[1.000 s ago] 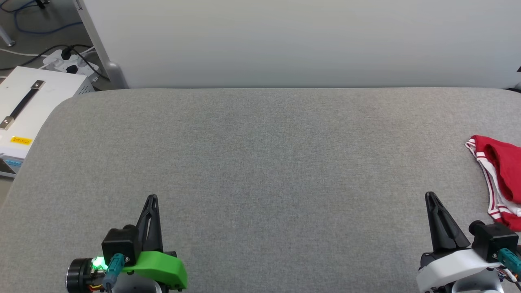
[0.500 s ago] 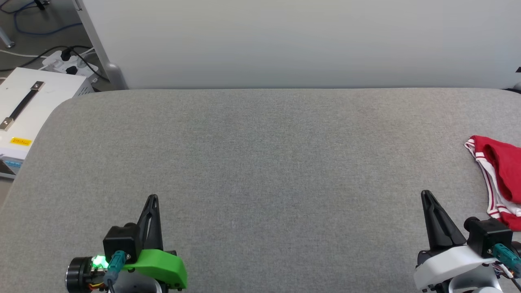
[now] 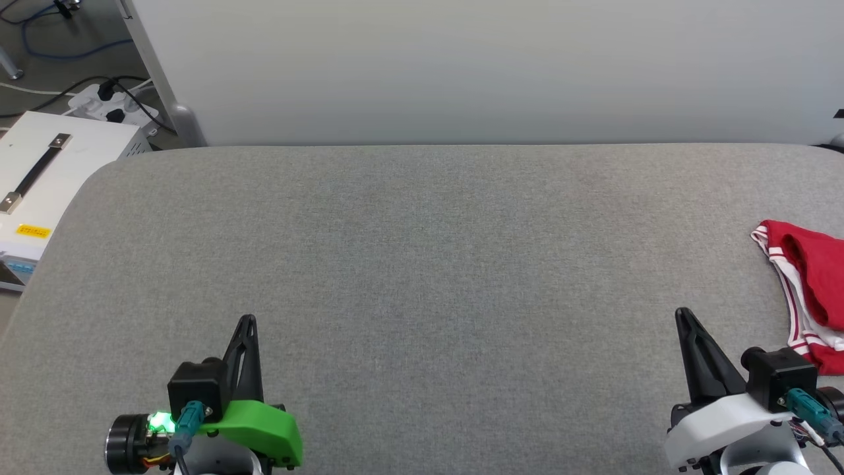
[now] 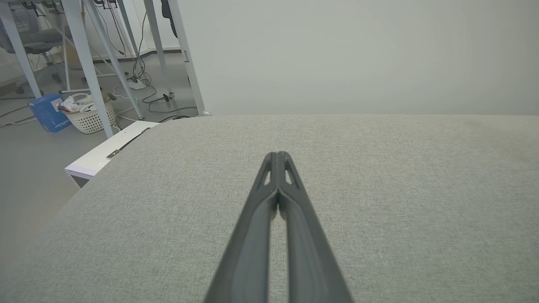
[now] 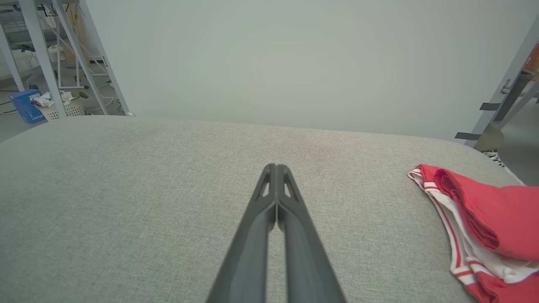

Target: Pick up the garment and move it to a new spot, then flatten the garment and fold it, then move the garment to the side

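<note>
Garment untouched, left jaws and right jaws pressed together, empty

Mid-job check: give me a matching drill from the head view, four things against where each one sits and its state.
Things:
1. garment
2. left gripper
3. right gripper
4. white case

Places:
A. lower right, shut, white housing
B. beside the grey surface, at its left
C. folded at the surface's right edge
D. lower left, shut, green housing

Pairs: 1-C, 2-D, 3-A, 4-B
</note>
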{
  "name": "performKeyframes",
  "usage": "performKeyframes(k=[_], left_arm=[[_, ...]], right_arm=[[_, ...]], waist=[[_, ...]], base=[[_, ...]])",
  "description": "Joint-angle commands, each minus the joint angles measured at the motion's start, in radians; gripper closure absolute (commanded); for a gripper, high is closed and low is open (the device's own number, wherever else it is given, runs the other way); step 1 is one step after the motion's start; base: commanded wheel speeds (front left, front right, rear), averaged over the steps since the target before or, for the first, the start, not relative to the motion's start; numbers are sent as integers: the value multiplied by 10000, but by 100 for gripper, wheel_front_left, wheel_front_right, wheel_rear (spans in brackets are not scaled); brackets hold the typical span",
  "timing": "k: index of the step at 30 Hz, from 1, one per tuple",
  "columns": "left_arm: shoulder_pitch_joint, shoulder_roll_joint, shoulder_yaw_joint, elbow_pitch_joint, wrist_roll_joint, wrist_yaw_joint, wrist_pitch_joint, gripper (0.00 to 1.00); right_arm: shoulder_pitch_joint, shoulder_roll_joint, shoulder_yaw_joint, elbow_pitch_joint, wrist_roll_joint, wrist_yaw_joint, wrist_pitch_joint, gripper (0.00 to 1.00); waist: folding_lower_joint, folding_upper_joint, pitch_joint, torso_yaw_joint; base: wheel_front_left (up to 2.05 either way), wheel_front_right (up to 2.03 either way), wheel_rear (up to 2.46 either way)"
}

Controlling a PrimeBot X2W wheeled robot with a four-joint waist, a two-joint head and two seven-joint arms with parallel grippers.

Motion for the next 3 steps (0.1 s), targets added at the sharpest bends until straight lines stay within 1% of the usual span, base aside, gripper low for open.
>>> performKeyframes(k=[1,3], left_arm=[[-185,-51,47,-59,115,-37,61,100],[-191,-54,54,-72,130,-40,101,100]], right_arm=[[-190,34,16,-66,-103,-6,65,100],[-202,47,18,-70,-141,-6,105,100]], waist=[[0,0,-2,-1],[0,0,-6,-3]], base=[[0,0,0],[0,0,0]])
